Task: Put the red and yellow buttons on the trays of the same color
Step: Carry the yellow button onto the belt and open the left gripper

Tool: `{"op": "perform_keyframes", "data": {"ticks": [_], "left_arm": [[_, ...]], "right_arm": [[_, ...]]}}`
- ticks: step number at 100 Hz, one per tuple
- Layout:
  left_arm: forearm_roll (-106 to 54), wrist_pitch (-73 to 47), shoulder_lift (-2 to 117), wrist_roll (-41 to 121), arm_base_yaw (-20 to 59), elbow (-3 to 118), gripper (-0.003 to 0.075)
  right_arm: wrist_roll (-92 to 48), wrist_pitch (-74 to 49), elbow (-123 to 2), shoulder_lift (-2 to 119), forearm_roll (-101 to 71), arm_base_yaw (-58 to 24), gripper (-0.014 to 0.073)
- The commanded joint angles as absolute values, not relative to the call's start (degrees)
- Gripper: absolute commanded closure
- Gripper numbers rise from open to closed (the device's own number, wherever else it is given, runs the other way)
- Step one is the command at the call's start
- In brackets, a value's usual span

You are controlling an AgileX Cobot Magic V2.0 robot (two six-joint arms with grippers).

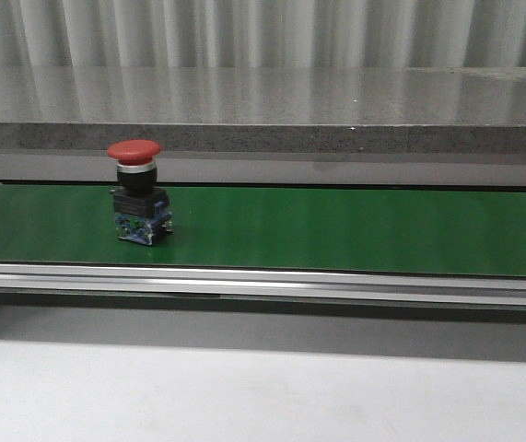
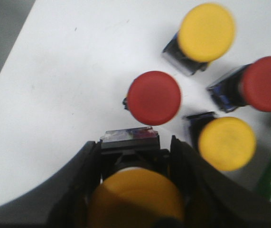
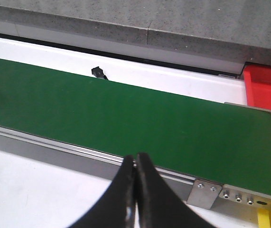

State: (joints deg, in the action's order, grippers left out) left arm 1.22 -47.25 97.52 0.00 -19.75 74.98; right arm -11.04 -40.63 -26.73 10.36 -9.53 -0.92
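Held a yellow button (image 2: 136, 199) clamped between the left gripper's (image 2: 136, 183) fingers, above a white table (image 2: 64, 95). Below and just ahead stood four more buttons: two red, one close (image 2: 154, 98) and one farther (image 2: 263, 83), and two yellow, one close (image 2: 226, 143) and one farther (image 2: 206, 32). Kept the right gripper (image 3: 136, 164) pinched fully closed on nothing, hovering at the near edge of a green belt (image 3: 126, 118). Stood a lone red button (image 1: 137, 189) upright on the belt, left of centre in the front view. Showed a red tray (image 3: 267, 88) past the belt's end; yellow tray only just seen.

Judged step: feeding, with the yellow button lifted from the pile and due for the belt or its tray. Next move would call for carrying it clear of the near red button, setting it upright on the belt, then opening the jaws. Would also call for opening the right jaws before the red button arrives, then lifting it across to the red tray.
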Motion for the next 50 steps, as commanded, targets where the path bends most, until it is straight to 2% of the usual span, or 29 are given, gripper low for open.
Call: {"op": "perform_keyframes", "data": {"ticks": [1, 22, 50], "left_arm": [[0.9, -45.14, 91.08, 0.0, -17.11, 76.21, 0.0606], [0.9, -46.95, 85.64, 0.0, -10.5, 76.21, 0.0605], [0.69, -48.39, 85.48, 0.0, -2.95, 72.91, 0.0604]], "right_arm": [[-11.53, -36.59, -28.03, 10.84, -10.23, -0.92, 0.0659], [-11.53, -36.59, -28.03, 10.84, -10.23, -0.92, 0.0659], [-11.53, -36.59, -28.03, 10.84, -10.23, -0.92, 0.0659]]}}
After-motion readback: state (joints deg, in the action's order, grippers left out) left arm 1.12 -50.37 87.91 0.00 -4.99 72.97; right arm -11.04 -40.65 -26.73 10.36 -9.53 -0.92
